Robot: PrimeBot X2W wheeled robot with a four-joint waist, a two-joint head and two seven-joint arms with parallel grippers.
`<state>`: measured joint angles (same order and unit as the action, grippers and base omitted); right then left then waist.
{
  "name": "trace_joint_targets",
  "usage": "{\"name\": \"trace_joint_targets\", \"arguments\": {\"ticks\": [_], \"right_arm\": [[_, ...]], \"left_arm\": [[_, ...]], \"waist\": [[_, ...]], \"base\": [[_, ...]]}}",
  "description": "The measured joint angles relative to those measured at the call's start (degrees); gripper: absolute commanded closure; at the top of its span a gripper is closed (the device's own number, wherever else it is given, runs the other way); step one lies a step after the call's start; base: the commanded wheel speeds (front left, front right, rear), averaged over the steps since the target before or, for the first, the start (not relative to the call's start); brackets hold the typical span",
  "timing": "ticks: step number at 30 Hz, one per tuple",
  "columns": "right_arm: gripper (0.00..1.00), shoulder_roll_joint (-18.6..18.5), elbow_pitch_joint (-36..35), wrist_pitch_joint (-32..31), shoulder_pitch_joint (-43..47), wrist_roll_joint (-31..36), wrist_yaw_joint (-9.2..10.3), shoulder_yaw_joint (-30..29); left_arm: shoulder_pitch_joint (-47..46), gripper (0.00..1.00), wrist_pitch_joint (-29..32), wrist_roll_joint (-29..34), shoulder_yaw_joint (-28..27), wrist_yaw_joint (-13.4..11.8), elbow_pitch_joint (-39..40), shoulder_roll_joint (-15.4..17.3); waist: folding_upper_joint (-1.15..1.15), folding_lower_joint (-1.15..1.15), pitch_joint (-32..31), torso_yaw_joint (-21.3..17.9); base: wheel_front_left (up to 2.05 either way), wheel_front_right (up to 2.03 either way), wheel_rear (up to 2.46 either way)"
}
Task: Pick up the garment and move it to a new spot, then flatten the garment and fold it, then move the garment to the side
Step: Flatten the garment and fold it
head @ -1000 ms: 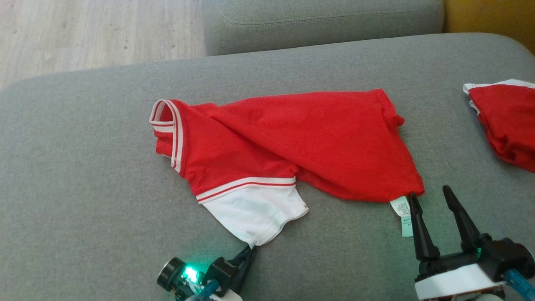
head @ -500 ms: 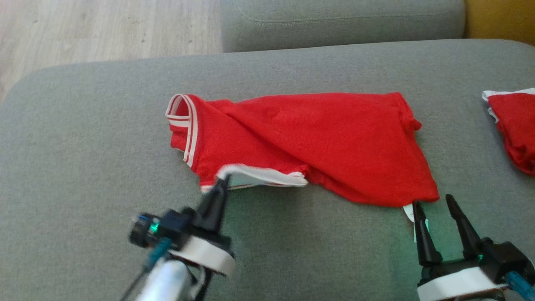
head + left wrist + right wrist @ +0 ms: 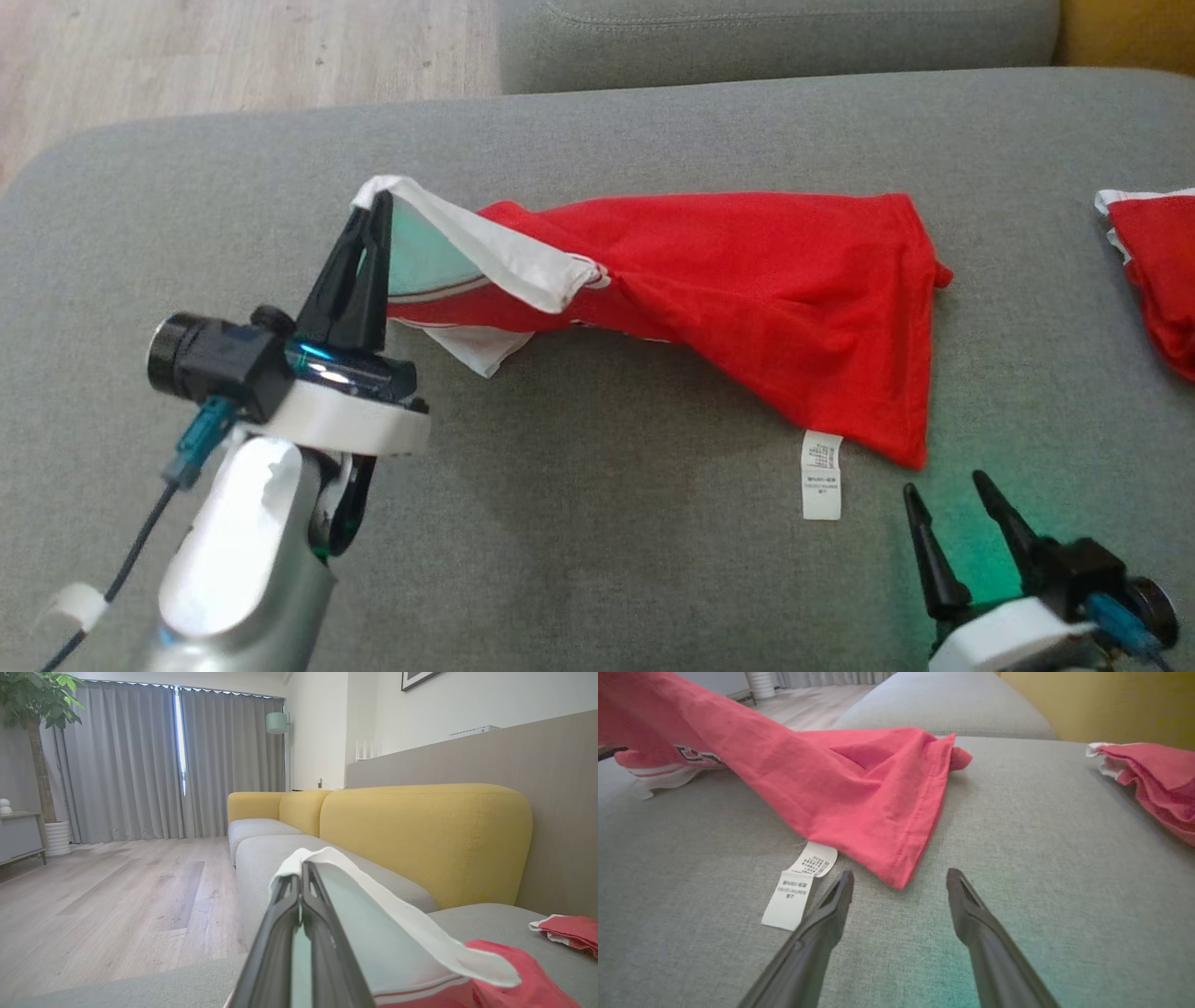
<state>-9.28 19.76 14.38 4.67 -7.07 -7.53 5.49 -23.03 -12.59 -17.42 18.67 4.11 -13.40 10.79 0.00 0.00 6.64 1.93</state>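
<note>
Red garment (image 3: 747,280) lengthwise left-right, hem (image 3: 922,327) apparently rightward

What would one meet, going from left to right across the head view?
left gripper → red shirt → right gripper → second red garment

red garments: two, garment (image 3: 775,299) and second garment (image 3: 1158,271)
care label (image 3: 822,474): one
grippers: two, left gripper (image 3: 373,203) and right gripper (image 3: 943,483)
grey seat cushions: three, near seat cushion (image 3: 597,560), middle seat cushion and far seat cushion (image 3: 775,37)
yellow back cushions (image 3: 420,840): three
potted plant (image 3: 32,704): one
floor lamp (image 3: 276,722): one
</note>
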Motion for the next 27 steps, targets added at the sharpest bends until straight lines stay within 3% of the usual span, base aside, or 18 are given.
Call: {"name": "trace_joint_targets", "arguments": {"ticks": [15,16,19,20,22,24,27], "right_arm": [[0.0,-0.8,7.3,-6.5,-7.1,0.6,0.0,2.4],[0.11,-0.7,7.5,-6.8,-7.3,0.7,0.0,2.2],[0.26,-0.7,8.2,-6.8,-7.6,1.1,0.0,1.7],[0.44,-0.7,8.3,-6.8,-7.6,1.1,0.0,1.6],[0.67,-0.6,8.5,-6.7,-7.6,1.1,0.0,1.5],[1.0,-0.5,8.7,-6.7,-7.7,1.1,0.0,1.3],[1.0,-0.4,8.9,-6.1,-7.7,1.1,0.0,1.1]], "left_arm": [[-3.6,1.0,0.5,0.1,1.7,0.5,-1.4,0.3],[-3.8,1.0,0.5,0.3,1.8,0.5,-1.6,0.3],[-4.0,1.0,0.5,0.3,2.0,0.5,-1.9,0.3],[-4.0,1.0,0.5,0.3,2.1,0.5,-2.0,0.2],[-4.0,1.0,0.5,0.3,2.4,0.5,-2.3,0.2],[-4.2,1.0,0.4,0.3,2.6,0.5,-2.5,0.1],[-4.4,1.0,0.4,0.3,3.0,0.6,-3.1,0.1]], "waist": [[0.0,0.0,1.7,1.1],[0.0,0.0,1.7,1.3],[0.0,0.0,1.9,1.9],[0.0,0.0,1.9,2.0],[0.0,0.0,2.0,2.3],[0.0,0.0,2.0,2.5],[0.0,0.0,1.7,2.7]], "base": [[0.0,0.0,0.0],[0.0,0.0,0.0],[0.0,0.0,0.0],[0.0,0.0,0.0],[0.0,0.0,0.0],[0.0,0.0,0.0],[0.0,0.0,0.0]]}}
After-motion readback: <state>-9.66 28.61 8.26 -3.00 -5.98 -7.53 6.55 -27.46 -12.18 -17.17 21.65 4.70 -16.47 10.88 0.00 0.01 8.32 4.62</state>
